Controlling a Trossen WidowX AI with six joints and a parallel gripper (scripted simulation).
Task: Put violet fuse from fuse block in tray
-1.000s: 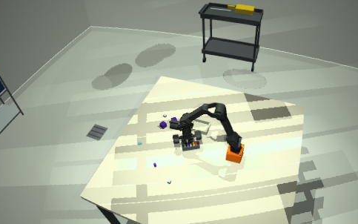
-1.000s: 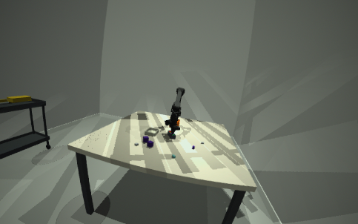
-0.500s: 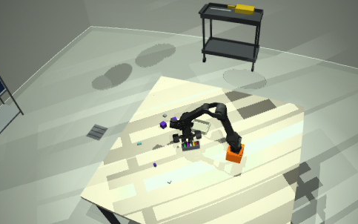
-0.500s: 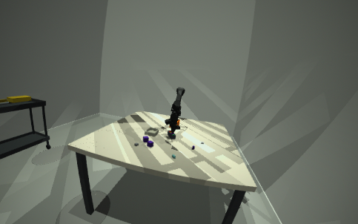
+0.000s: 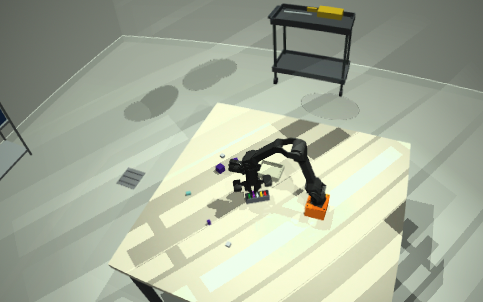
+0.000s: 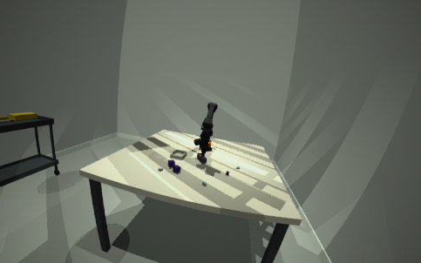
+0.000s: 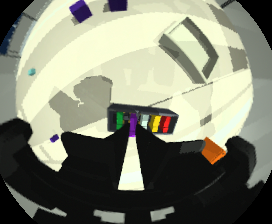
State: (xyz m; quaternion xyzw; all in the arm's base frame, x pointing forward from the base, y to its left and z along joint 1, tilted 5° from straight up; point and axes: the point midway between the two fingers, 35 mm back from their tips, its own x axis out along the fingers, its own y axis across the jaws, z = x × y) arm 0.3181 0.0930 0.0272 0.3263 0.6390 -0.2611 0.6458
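The dark fuse block (image 7: 144, 120) (image 5: 257, 197) sits on the table with green, violet, white, yellow and red fuses in a row. My gripper (image 7: 132, 125) (image 5: 253, 191) hangs just over the block and is shut on the violet fuse (image 7: 132, 124), which stands between the green and white ones. I cannot tell if the fuse is still seated in its slot. The grey open tray (image 7: 184, 46) (image 5: 275, 170) (image 6: 178, 154) lies beyond the block, empty. In the exterior view the arm hides the block.
Two violet cubes (image 7: 80, 10) lie far from the block, with small cyan (image 5: 188, 193), violet (image 5: 209, 221) and white (image 5: 228, 244) bits scattered on the table. The arm's orange base (image 5: 317, 206) (image 7: 213, 151) stands right of the block. A black cart (image 5: 312, 45) stands off the table.
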